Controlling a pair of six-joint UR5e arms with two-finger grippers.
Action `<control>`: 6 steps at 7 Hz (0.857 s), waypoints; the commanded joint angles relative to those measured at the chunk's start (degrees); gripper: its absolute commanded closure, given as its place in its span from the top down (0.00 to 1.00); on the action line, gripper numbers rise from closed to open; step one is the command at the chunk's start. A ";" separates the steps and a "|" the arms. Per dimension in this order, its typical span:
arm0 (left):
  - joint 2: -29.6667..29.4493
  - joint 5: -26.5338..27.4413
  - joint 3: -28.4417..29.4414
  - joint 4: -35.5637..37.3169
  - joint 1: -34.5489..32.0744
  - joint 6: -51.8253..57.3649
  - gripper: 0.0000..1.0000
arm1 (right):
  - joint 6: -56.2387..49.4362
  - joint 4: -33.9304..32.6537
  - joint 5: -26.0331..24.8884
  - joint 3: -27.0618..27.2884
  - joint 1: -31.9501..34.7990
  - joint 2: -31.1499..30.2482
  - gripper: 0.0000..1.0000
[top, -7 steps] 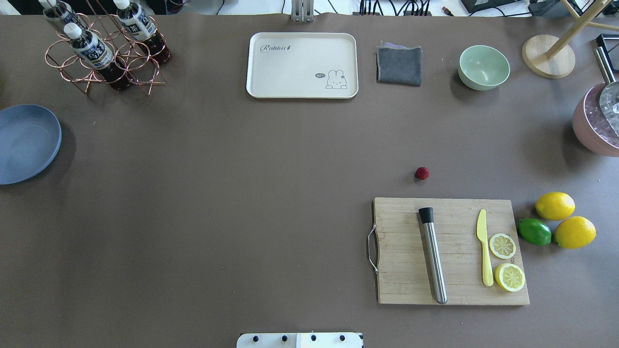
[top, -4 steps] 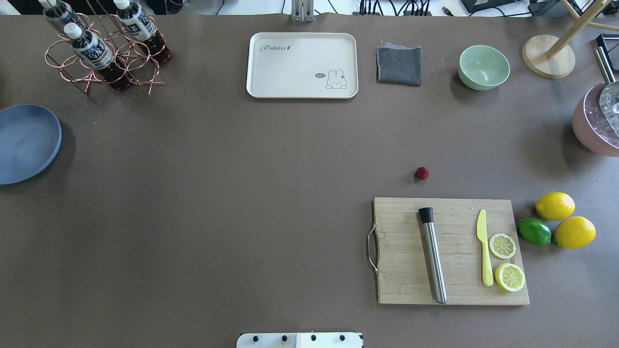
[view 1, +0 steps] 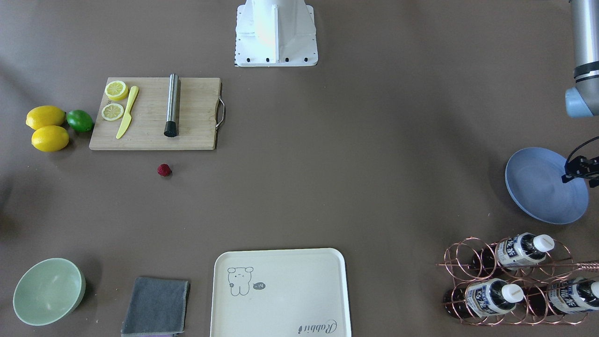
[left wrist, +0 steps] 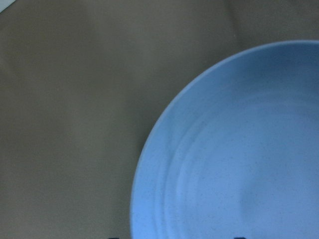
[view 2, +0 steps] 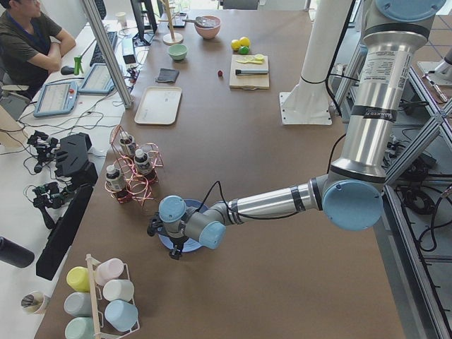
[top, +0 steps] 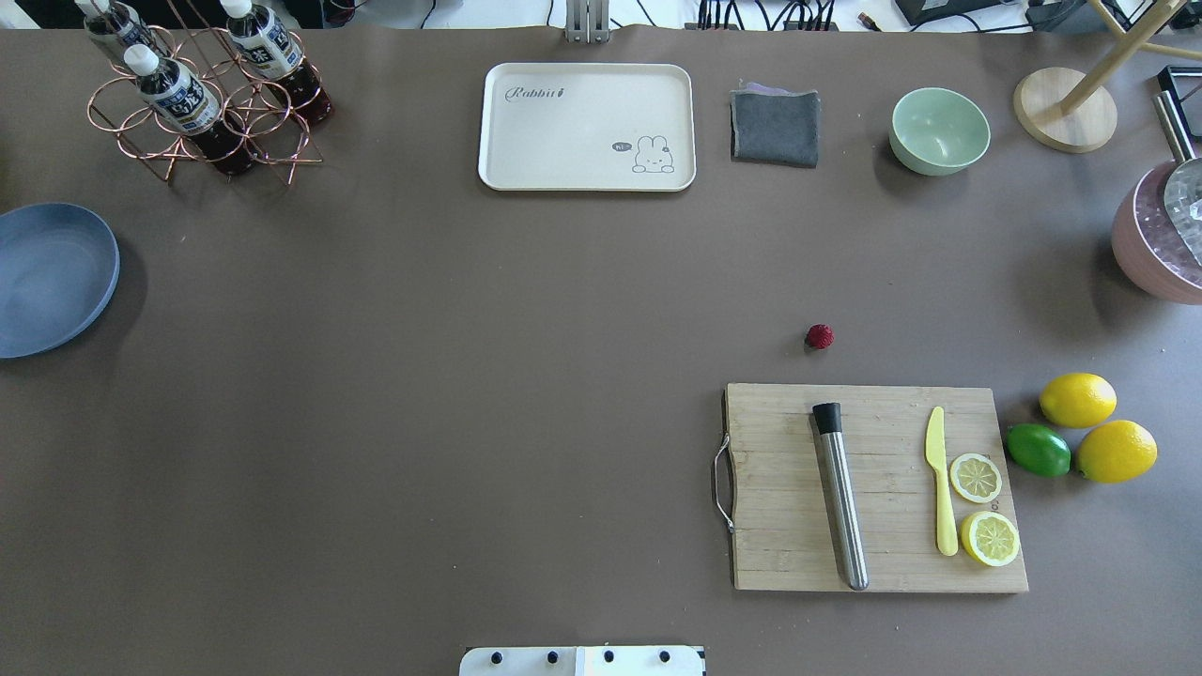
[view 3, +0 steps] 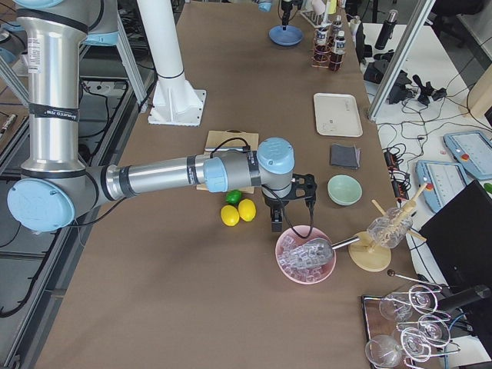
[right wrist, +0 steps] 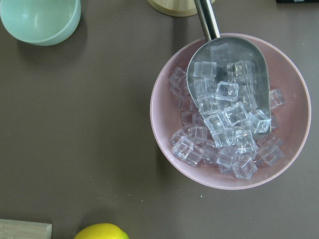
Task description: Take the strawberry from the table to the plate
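Note:
The strawberry (top: 819, 336) is a tiny dark-red berry lying on the brown table (top: 470, 394), just beyond the cutting board; it also shows as the strawberry (view 1: 164, 170) in the front view. The blue-grey plate (top: 47, 282) sits at the table's left edge and holds nothing. My left gripper (view 1: 579, 169) hovers over the plate (left wrist: 234, 149); two finger tips at the wrist view's bottom edge stand far apart, so it is open. My right gripper (view 3: 290, 219) hangs above a pink bowl of ice, far right of the strawberry; it is open.
A wooden cutting board (top: 873, 488) carries a steel muddler, a yellow knife and lemon slices. Two lemons (top: 1078, 400) and a lime lie beside it. A cream tray (top: 587, 127), grey cloth, green bowl (top: 939, 131), bottle rack (top: 202, 94) and pink ice bowl (right wrist: 229, 109) line the edges.

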 commanded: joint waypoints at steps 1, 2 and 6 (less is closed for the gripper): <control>-0.02 0.07 0.39 0.07 -0.07 -0.88 0.69 | 0.35 0.00 -0.31 0.27 -0.70 0.15 1.00; 0.15 0.07 0.39 0.07 -0.07 -0.88 0.62 | 0.35 0.00 -0.39 0.44 -0.70 0.24 1.00; 0.24 0.51 1.01 0.07 -0.16 -3.86 0.00 | 0.43 0.00 -0.39 0.79 -0.79 0.24 1.00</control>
